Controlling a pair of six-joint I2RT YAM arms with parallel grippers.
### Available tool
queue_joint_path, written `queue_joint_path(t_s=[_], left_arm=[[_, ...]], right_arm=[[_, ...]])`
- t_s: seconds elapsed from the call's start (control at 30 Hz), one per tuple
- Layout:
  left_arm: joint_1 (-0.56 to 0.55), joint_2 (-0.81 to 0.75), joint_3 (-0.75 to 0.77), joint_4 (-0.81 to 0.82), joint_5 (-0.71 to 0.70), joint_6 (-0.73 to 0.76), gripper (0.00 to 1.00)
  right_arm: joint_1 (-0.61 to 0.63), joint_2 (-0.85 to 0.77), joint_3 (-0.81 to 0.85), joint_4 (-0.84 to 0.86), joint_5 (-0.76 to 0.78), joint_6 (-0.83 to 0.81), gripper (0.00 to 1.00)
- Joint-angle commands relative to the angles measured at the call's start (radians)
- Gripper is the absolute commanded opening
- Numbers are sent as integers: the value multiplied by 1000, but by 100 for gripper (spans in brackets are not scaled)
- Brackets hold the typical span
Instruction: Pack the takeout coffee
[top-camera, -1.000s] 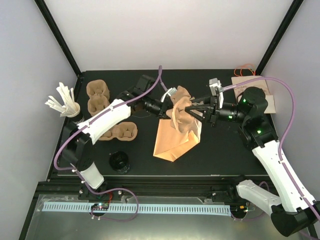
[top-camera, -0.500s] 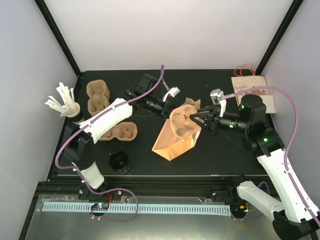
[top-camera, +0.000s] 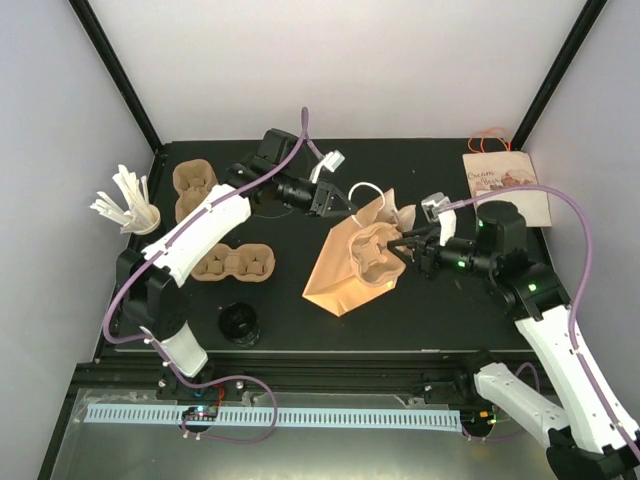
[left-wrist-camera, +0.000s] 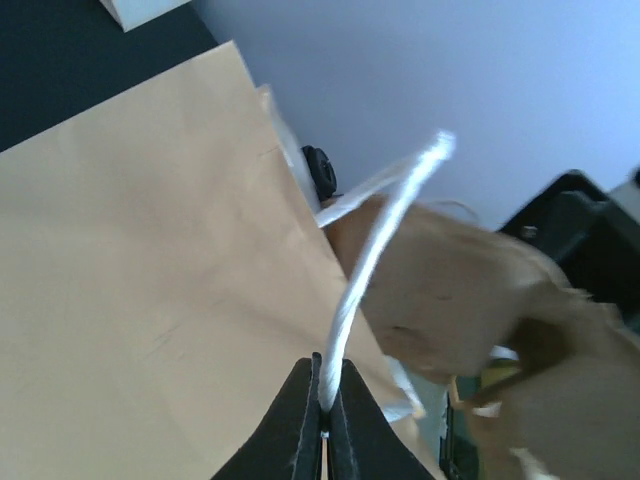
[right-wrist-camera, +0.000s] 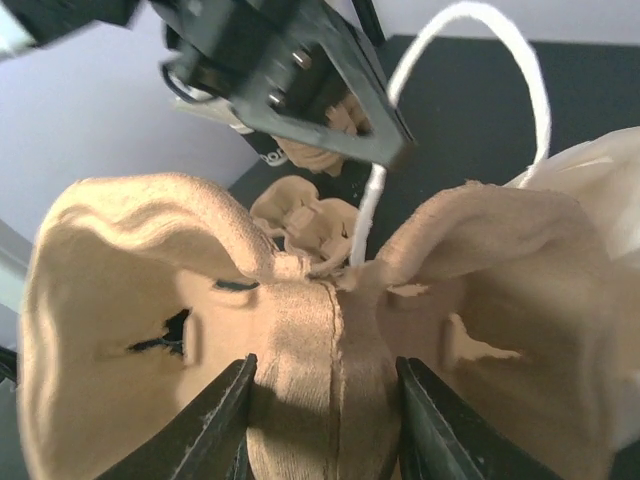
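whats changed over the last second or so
The left hand, still shut on the white handle, drew back toward the far left, pulling the paper bag open. The right hand carried the cup carrier it grips toward the near edge, to the bag's mouth. The spare carriers, straws and black lid stayed put.

Lab robot cell; black table (top-camera: 440, 320) boxed in by plain white walls (top-camera: 350, 70) and black frame posts (top-camera: 115, 70); left arm (top-camera: 195, 235) and right arm (top-camera: 560, 330) bolted at its near edge, purple cables (top-camera: 575, 215) looped off them; staged takeout props: pulp cup carriers (top-camera: 235, 265), paper bag (top-camera: 335, 285), cup of stirrers (top-camera: 130, 205)
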Motion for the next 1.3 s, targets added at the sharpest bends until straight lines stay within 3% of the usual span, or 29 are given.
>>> queue_joint_path(t_s=[0.0,0.2,0.3,0.53,0.63,0.87,1.27], left_arm=[[-2,-39,88,-62,25,48,1],[9,-7,205,-155,23,88,2],[11,5,272,-195,19,109,2],[0,17,313,-297,69,217,2],[-4,16,301,-351,56,263,2],[-3,-5,284,-419,47,346,1],[-3,-27,289,-495,41,434,1]], right_arm=[[-4,71,28,-78,17,-55,37],[-4,81,75,-110,60,-88,40],[-5,70,46,-66,10,-80,40],[-5,89,-155,351,-227,74,40],[-5,122,-169,448,-261,112,40],[-5,224,-180,383,-351,86,40],[-4,155,-216,203,-267,-24,40]])
